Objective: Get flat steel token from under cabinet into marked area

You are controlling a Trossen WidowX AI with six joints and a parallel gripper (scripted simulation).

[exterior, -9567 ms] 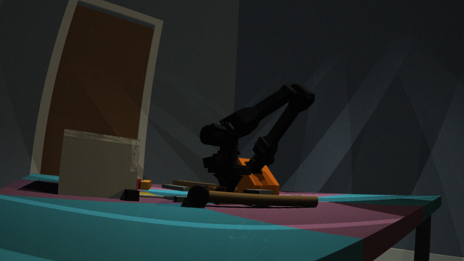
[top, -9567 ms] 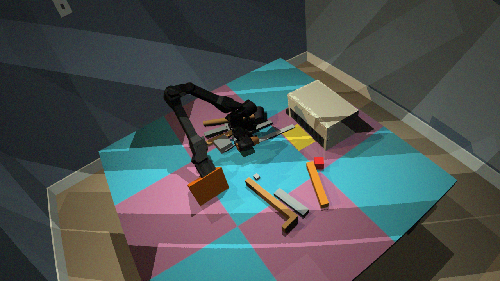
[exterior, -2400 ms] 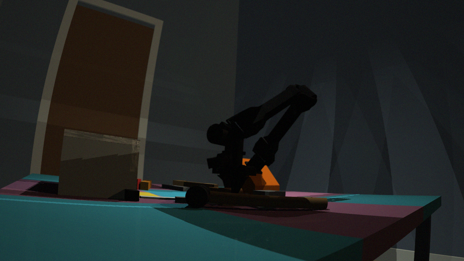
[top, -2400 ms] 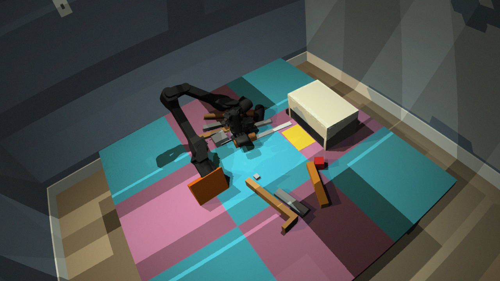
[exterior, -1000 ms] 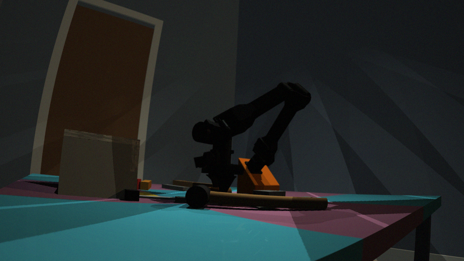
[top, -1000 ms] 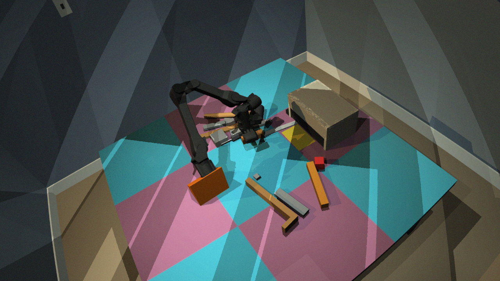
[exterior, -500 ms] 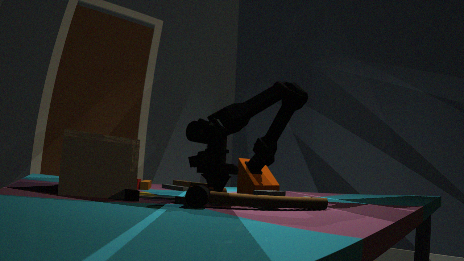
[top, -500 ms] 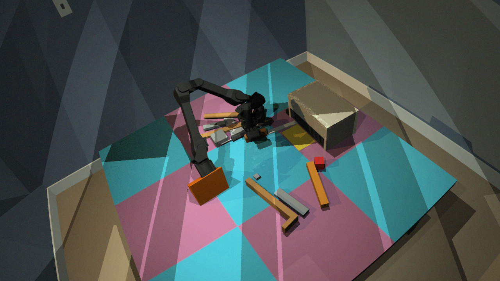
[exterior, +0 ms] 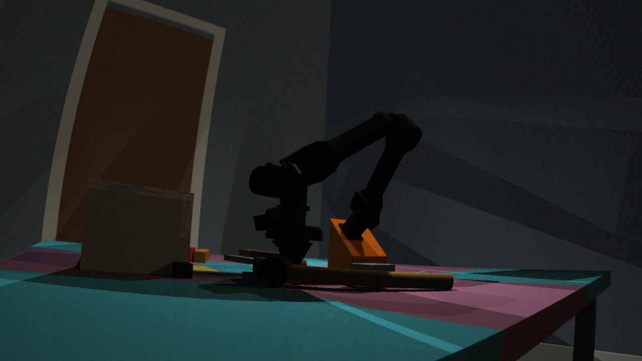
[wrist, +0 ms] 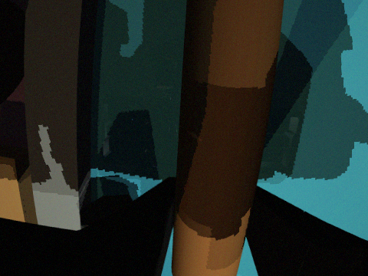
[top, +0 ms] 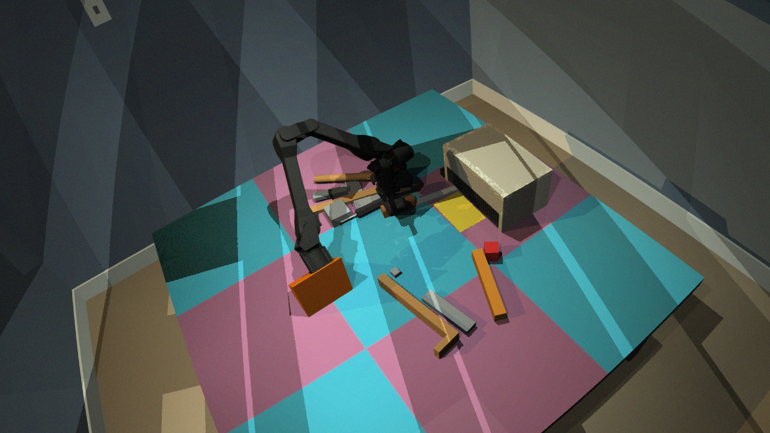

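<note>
My gripper (top: 397, 208) (exterior: 294, 261) (wrist: 208, 188) is shut on the round wooden handle (top: 385, 210) (wrist: 230, 134) of a tool, low over the table. The tool's long flat grey blade (top: 437, 195) runs from the handle to the lower front edge of the cabinet (top: 487, 183) (exterior: 134, 224); whether its tip is under the edge I cannot tell. The marked area is a yellow square (top: 461, 213) in front of the cabinet, beside the blade. No token shows in it. The vent slots (top: 473, 196) are dark, and I cannot make out the token.
A round wooden stick (top: 338, 177) (exterior: 381, 278) and grey blocks (top: 338, 211) lie close beside my gripper. An L-shaped wooden bar (top: 411, 301), a grey bar (top: 449, 312), an orange bar (top: 489, 285), a red cube (top: 491, 249) and a small grey piece (top: 395, 272) lie nearer the top camera.
</note>
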